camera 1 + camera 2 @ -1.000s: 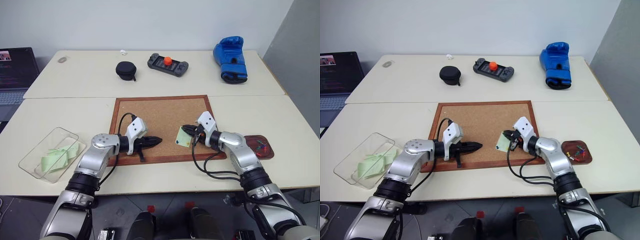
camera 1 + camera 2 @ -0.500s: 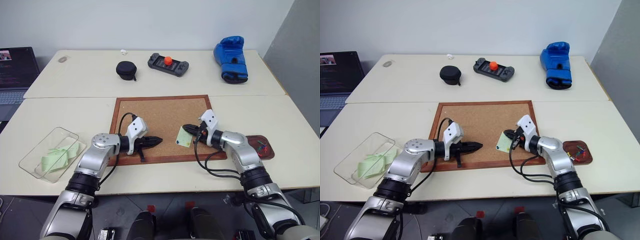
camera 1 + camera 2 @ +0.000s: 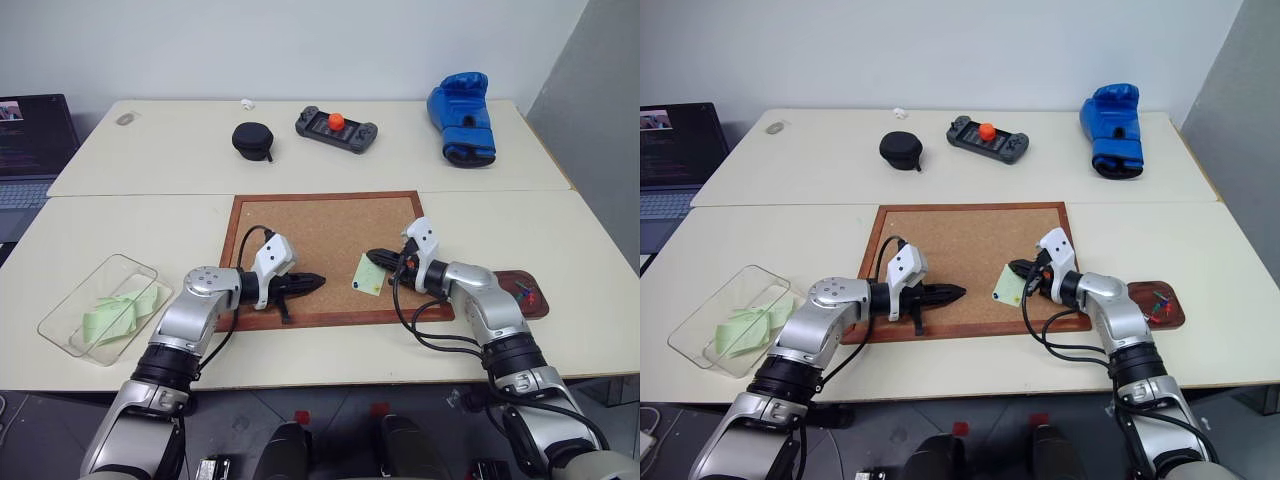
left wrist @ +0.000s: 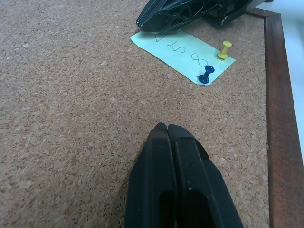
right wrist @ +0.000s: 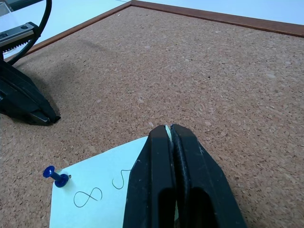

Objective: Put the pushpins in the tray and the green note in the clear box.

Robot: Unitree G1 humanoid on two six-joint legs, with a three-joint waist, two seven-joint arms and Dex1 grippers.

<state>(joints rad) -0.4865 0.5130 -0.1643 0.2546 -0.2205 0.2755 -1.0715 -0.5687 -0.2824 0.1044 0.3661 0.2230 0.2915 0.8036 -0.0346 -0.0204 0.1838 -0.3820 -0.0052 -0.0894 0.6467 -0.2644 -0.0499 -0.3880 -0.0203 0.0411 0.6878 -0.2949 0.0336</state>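
The green note (image 4: pixel 183 50) lies on the corkboard (image 3: pixel 300 225), still held down by a blue pushpin (image 4: pixel 205 75) and a yellow pushpin (image 4: pixel 224 49). The right gripper (image 5: pixel 170 135) is shut, and it seems to pinch the note's edge, though that is hard to tell. The left gripper (image 4: pixel 166 130) is shut on nothing, near the note. The pins should come out first, or the paper may tear. They go in the tray (image 3: pixel 1170 310), the note in the clear box (image 3: pixel 60 315).
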